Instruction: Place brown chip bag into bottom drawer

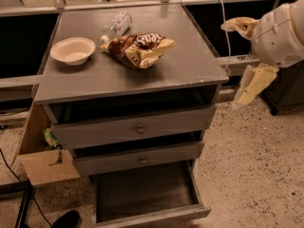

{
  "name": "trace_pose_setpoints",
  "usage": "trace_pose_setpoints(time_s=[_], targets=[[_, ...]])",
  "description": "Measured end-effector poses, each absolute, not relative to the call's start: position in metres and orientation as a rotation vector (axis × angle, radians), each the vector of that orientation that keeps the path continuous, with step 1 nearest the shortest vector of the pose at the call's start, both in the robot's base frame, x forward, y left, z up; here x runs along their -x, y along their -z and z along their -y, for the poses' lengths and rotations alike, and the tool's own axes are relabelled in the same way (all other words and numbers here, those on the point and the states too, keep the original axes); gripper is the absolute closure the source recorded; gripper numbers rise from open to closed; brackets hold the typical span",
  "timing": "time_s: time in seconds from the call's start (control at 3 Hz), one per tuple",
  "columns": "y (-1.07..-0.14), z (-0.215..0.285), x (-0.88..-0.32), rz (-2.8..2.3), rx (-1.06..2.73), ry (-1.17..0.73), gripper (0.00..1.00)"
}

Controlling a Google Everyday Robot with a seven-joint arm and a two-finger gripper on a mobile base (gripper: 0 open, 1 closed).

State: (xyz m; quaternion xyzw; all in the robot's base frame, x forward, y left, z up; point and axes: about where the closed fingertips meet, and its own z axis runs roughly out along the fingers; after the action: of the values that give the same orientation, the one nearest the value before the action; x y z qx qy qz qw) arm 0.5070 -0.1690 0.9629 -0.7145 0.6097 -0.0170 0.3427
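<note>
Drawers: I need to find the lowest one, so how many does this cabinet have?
3, stacked: top drawer, middle drawer below it, and bottom drawer, pulled out. None seem hidden. The gripper hangs open right of the cabinet.

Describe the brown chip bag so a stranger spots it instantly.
On top of the grey three-drawer cabinet, near the middle, lies the crinkly dark brown foil chip bag. A white bowl sits left of it, a clear plastic bottle behind, the pale gripper off the cabinet's right edge. Only the bag is brown.
</note>
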Motion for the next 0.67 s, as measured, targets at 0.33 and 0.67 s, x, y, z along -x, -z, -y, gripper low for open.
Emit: trace_pose_setpoints(time_s=[0.33,0.67], targets=[[-0.9618,0.1684,-0.507,-1.571,1.872,0.048,0.0],[-0.9633,0.1694,-0.5046,-1.551,1.874,0.077,0.0]])
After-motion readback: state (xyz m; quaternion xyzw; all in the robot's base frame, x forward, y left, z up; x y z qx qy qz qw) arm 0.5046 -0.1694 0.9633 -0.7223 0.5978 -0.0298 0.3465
